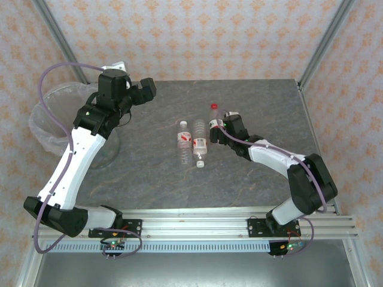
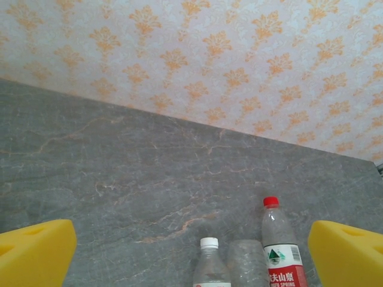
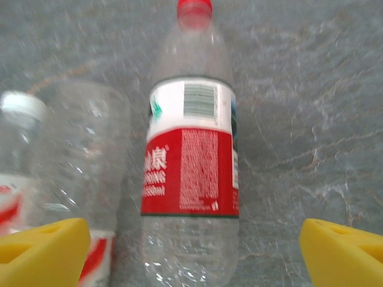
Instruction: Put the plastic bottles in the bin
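The grey, veined, stone-look desk (image 1: 149, 179) is smooth and matt. The red-capped clear plastic bottle (image 3: 190, 239) is glossy and dimpled, and its red-and-white label (image 3: 191, 161) is thin printed film. The right tool (image 3: 191, 257) has matt, foam-like yellow fingers (image 3: 42, 251). At upper left of the top view, the round translucent plastic bin (image 1: 45, 134) holds a crinkly clear bag. Along the bottom runs a ribbed bare-metal rail (image 1: 197, 222).

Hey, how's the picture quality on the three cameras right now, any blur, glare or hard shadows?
Top external: even light, no glare, just a soft shadow on the table beside the bin. Left wrist: sharp, table veins and wallpaper crisp. Right wrist: blurry, the red-capped bottle has smeared label print, and the clear bottle left of it is softer still.
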Robot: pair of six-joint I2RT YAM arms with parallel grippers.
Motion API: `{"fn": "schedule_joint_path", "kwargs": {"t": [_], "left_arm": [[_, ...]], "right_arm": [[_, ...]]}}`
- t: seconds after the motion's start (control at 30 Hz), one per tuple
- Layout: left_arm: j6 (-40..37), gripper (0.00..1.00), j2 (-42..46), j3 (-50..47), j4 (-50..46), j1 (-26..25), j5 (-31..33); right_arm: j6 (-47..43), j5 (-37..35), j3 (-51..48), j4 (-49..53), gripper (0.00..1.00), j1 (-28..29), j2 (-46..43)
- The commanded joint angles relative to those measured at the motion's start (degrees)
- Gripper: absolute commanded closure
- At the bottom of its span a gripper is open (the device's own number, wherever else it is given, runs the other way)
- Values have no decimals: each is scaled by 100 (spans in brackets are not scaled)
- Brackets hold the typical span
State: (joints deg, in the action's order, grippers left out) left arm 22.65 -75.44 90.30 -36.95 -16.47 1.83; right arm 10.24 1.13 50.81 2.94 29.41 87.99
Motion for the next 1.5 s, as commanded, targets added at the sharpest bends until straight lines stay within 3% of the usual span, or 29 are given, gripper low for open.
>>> {"fn": "schedule_joint_path", "kwargs": {"t": [0.0,0.2,0.53,0.73,1.47], "left_arm": [[-165,0,35,141,-199,-14,119],[-218,0,116,-34,-242,-12,120],[-281,0,322,-372,-149,-14,248],[-241,0,368,-456,-133,-14,257],[-287,0,566,-716,113,-14,402]], "right_arm": [[-167,111,319,475,10,-44,293],[-32,-204,949,1037,15,-48,926],[-106,-102,1616,1369,20,-58,1739],[39,-496,1775,1507,22,-71,2055],[83,-1269,1144,994,55,-75,1662]]}}
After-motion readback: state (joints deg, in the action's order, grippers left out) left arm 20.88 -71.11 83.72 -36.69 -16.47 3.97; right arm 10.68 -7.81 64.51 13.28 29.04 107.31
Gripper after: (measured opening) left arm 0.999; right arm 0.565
